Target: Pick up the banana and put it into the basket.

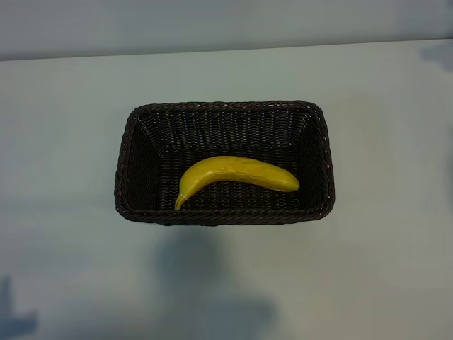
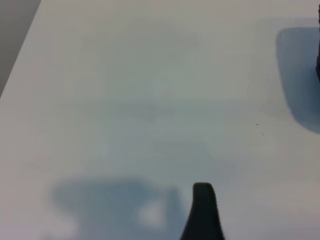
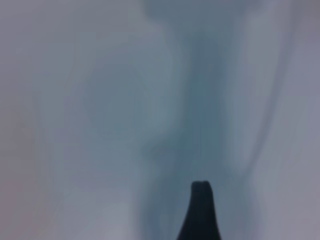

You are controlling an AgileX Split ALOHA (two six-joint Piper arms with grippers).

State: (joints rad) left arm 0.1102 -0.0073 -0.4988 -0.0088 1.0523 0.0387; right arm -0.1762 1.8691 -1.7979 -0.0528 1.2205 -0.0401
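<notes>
The yellow banana (image 1: pixel 233 176) lies inside the dark brown wicker basket (image 1: pixel 134 127), near its front wall, with the stem toward the basket's left front corner. The basket stands in the middle of the pale table in the exterior view. Neither arm shows in that view. In the left wrist view only one dark fingertip (image 2: pixel 203 212) of my left gripper shows, over bare table, with nothing against it. The right wrist view likewise shows a single dark fingertip (image 3: pixel 200 212) of my right gripper above blurred pale table. Both grippers are open and hold nothing.
The table's back edge (image 1: pixel 226 49) runs across the top of the exterior view. Soft shadows fall on the table in front of the basket and at the lower left. A dark sliver (image 2: pixel 318 62) with its shadow sits at the border of the left wrist view.
</notes>
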